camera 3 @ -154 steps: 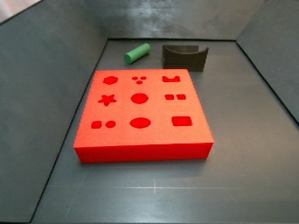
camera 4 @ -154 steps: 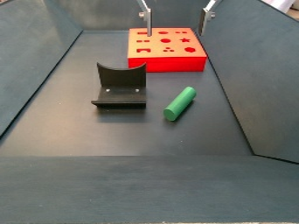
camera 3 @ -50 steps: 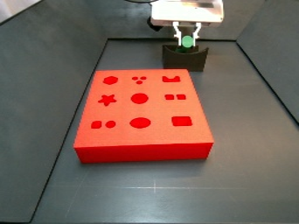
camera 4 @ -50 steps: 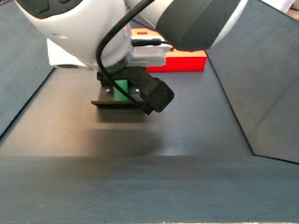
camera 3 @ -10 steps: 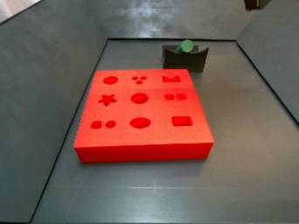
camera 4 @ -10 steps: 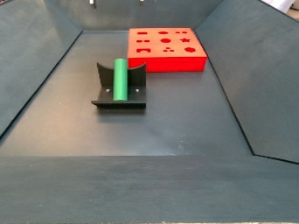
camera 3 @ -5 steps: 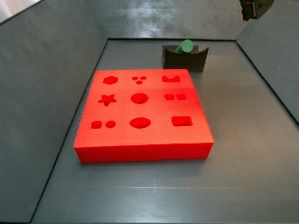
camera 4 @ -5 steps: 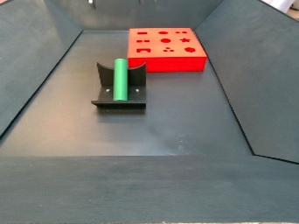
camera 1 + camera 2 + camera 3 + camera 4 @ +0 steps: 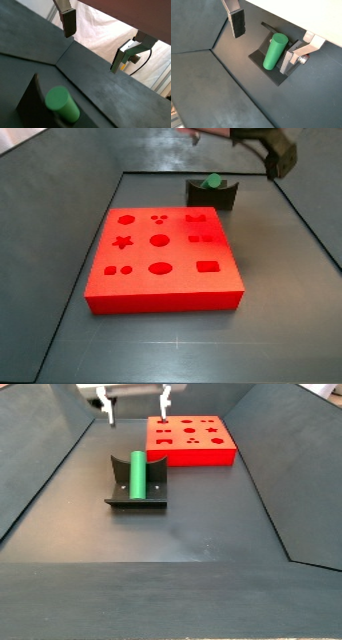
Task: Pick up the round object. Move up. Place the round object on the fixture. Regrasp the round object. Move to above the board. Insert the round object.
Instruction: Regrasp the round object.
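Half a second ago only a sliver of the arm showed at the upper edge of each side view; now the gripper (image 9: 132, 404) has dropped into sight, its two silver fingers (image 9: 102, 407) hanging above the far end of the fixture (image 9: 135, 492). Nothing else has shifted: the green peg (image 9: 135, 474) lies where it was, resting lengthwise in the fixture's curved notch, and the red board (image 9: 191, 440) sits at about 1 o'clock from it, well apart.

Both wrist views show the jaws spread wide, with nothing between the dark pads (image 9: 238, 23). One finger (image 9: 296, 55) hangs high above the table, well away from the peg (image 9: 274, 51); its partner is off to the side of the fixture (image 9: 259, 54), well apart from the peg. The gap between the fingers is much wider than the peg's thickness.

In a wrist view the peg's round end (image 9: 59, 101) shows, seated in the fixture (image 9: 32, 101), fingers (image 9: 67, 22) apart above it.

In a side view the arm (image 9: 270, 145) is blurred at the upper edge, at about 1 o'clock from the fixture (image 9: 211, 195), where the peg's end (image 9: 211, 181) pokes up behind the board (image 9: 162, 258).
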